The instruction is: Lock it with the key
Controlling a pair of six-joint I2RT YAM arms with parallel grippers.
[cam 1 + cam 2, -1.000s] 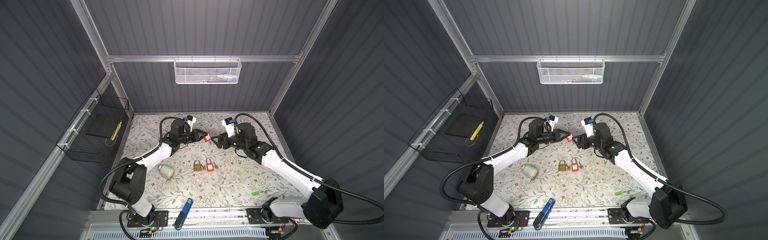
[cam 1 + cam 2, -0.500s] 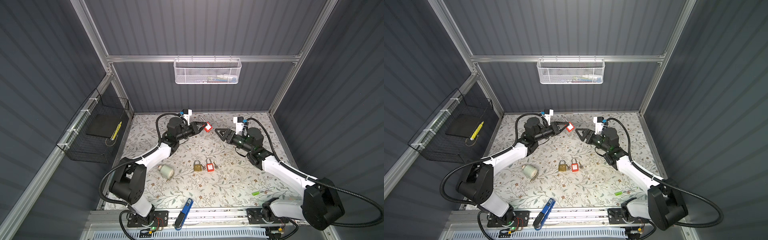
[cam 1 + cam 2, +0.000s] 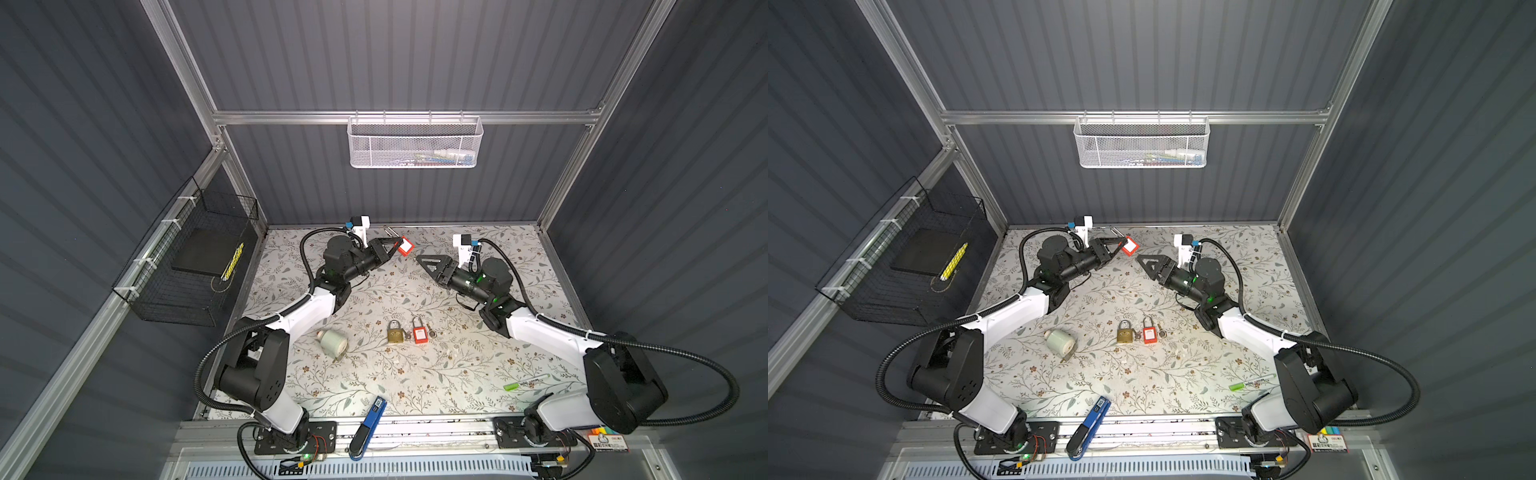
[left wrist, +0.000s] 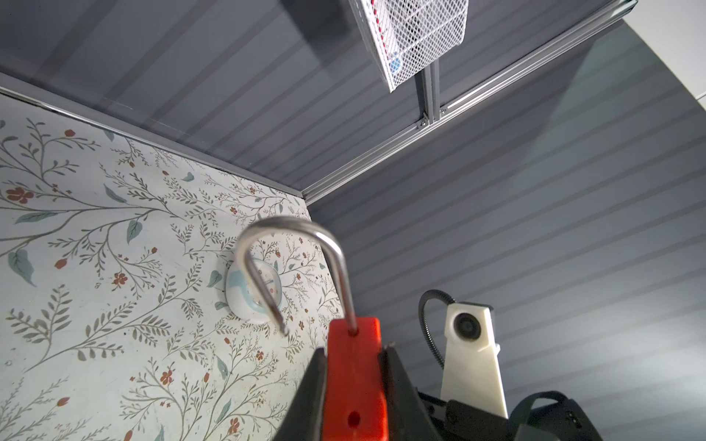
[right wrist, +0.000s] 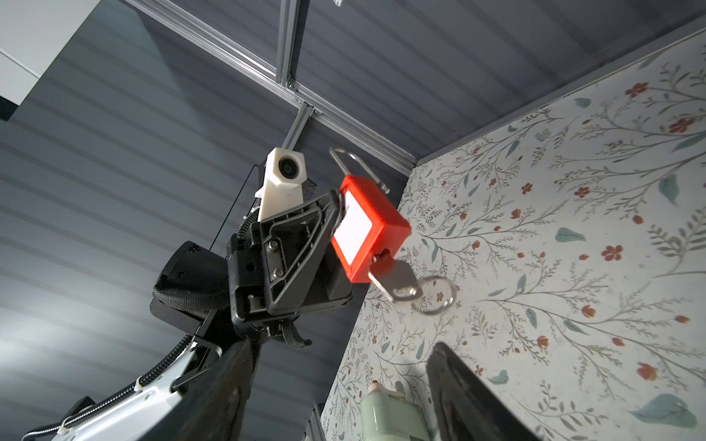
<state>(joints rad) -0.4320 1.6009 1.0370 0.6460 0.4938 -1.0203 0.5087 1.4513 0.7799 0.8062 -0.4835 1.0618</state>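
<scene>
The left gripper is closed on the body of the red padlock, with one finger pressed against each side, and holds it in the air above the table. The body projects past the left fingertips. The shackle is open: one leg sits in the body and the free leg ends just outside it. The key is seated in the end of the body opposite the shackle, and a ring hangs from its head. The long axis of the key continues the long axis of the body, so the head points away from the shackle and out to one side of the left fingers. The right gripper is spread wide and holds nothing. In the right wrist view the key lies ahead of the right fingers, beyond their tips and to the right of the centre line of the gap between them; there is no contact. In both top views the right fingertips point at the padlock from close by, with clear space between. The left arm is occupied as the holder, so the right arm is the free arm nearest the key and the coming move most likely falls to it: advance along the finger direction until the key head sits between the fingers, then close. The key axis appears to run obliquely to that approach line, so a wrist correction is probably required first. The lock is not yet fastened, because the free shackle leg is outside the body.
</scene>
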